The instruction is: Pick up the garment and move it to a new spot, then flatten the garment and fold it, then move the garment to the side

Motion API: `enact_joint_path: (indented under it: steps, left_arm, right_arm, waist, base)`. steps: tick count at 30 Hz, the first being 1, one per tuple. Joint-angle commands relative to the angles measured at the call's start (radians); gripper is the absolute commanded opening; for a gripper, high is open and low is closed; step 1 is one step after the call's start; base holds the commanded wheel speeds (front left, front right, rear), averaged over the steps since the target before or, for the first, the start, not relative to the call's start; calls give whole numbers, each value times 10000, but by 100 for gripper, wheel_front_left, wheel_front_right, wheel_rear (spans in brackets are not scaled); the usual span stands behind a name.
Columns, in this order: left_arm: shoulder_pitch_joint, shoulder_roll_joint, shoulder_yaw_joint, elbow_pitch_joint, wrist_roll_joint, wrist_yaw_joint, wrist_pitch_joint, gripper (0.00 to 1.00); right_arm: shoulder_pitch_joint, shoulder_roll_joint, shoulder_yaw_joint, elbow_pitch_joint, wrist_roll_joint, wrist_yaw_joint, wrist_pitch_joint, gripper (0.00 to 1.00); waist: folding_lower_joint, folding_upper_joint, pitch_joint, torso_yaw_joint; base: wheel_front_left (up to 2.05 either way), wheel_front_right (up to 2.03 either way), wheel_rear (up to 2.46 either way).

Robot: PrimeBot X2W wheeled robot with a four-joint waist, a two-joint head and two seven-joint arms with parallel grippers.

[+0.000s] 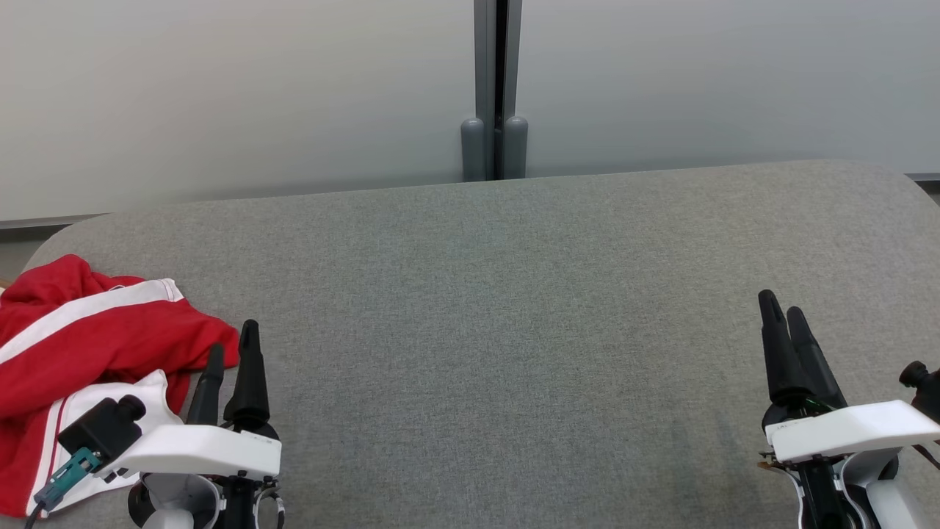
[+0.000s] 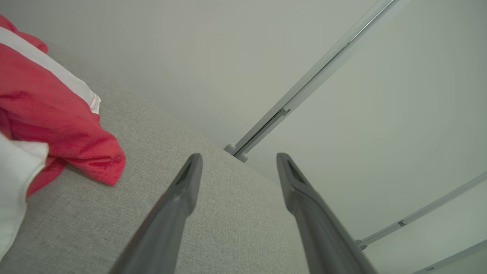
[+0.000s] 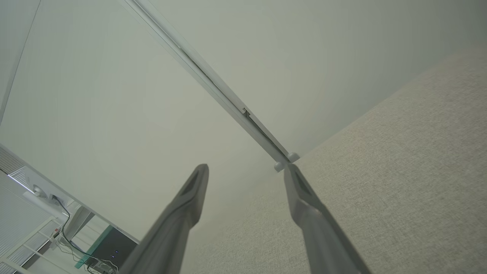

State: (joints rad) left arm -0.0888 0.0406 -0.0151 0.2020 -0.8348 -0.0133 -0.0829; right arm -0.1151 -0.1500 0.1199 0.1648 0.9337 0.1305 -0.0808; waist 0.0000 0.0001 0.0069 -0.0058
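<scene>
Left end effector point(image 1: 232, 338): released, fingers apart, empty, over grey fabric desk point(image 1: 477, 308).
Right end effector point(image 1: 781, 303): released, empty, well apart from left one.
Garment point(image 1: 81, 338): red, white stripes, crumpled, just beside left end effector on its outer side, at desk edge.
Beyond both: pale wall, grey post point(image 1: 497, 88).

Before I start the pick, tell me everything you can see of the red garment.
The garment is red with a broad white stripe and a white panel edged in thin red lines; it looks like smooth, light sportswear fabric. It lies crumpled in a loose heap at the left side of the grey fabric surface, partly past the head view's left edge. It rests on that surface; the left end effector stands open beside it, fingers apart from the cloth.
</scene>
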Motion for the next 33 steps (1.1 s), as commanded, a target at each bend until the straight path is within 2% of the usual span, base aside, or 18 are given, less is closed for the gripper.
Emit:
enact_joint_path:
  steps: [1,17,33]
  left_arm:
    - [-276,67,-18,-145,221,44,-53,100]
    - [-384,82,-394,35,2228,305,-536,100]
    - [-505,94,-714,23,3776,517,-946,100]
  right_arm:
    - [-266,-114,44,-75,-184,3,-79,100]
    - [-403,-135,-83,304,-2267,3,-563,100]
    - [-562,-158,120,255,-3853,3,-972,100]
  waist:
    - [0,-1,0,2]
    - [0,-1,11,5]
    - [0,-1,22,-8]
  base:
    - [0,0,0]
    - [0,0,0]
    - [0,0,0]
